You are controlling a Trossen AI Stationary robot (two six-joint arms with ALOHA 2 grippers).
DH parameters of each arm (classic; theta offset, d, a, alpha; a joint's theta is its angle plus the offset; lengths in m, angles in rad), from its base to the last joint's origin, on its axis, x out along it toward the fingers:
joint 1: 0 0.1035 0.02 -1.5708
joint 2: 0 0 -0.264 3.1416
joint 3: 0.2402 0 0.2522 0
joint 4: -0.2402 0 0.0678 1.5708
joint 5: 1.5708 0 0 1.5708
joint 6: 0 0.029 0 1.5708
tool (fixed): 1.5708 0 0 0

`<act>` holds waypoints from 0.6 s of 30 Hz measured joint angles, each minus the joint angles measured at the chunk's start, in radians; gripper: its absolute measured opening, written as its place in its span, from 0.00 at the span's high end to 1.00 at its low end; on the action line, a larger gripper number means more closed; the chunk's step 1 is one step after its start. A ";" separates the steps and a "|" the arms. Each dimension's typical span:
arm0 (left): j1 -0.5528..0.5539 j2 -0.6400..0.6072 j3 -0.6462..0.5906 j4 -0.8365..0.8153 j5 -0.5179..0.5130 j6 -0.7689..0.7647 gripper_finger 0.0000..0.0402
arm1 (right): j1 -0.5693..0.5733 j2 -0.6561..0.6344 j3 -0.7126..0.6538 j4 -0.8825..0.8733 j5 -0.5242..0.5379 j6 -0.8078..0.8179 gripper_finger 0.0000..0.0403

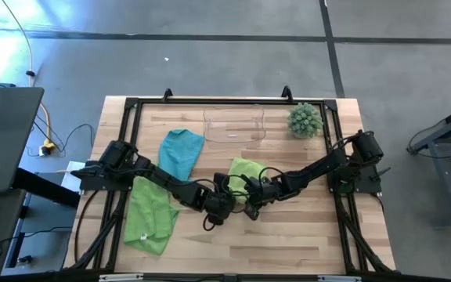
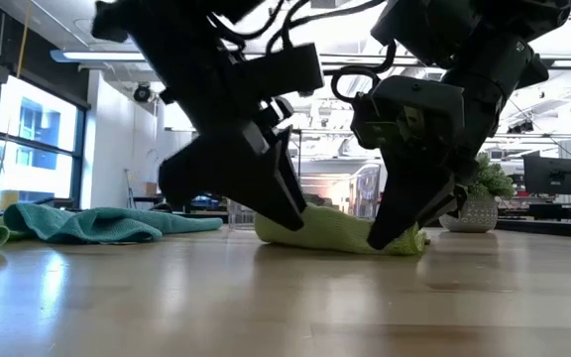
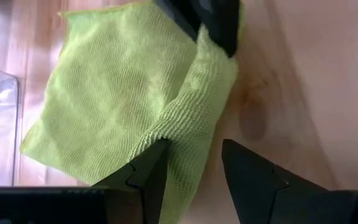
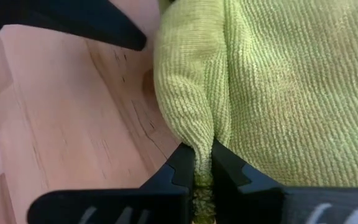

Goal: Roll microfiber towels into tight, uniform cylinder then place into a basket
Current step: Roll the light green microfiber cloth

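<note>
1. My right hand (image 4: 202,177) pinches the folded near edge of a lime towel (image 1: 245,171) mid-bench.
2. My left hand (image 3: 194,165), fingers apart, straddles the same fold.
3. Basket (image 1: 234,125), far side: nothing rolled or placed yet, I judge.

The green towel (image 4: 278,87) is soft ribbed cloth, matt; the table (image 2: 266,307) is smooth, faintly glossy wood; the basket (image 1: 234,125) is clear plastic.
</note>
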 joint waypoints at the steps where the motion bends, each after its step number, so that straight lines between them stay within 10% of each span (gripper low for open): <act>1: 0.008 0.002 0.000 -0.002 0.009 0.000 0.64 | 0.000 0.000 0.000 0.003 -0.002 0.000 0.97; 18: 0.091 0.009 0.003 -0.012 0.381 -0.216 0.64 | 0.013 -0.167 -0.007 -0.169 -0.129 -0.123 0.74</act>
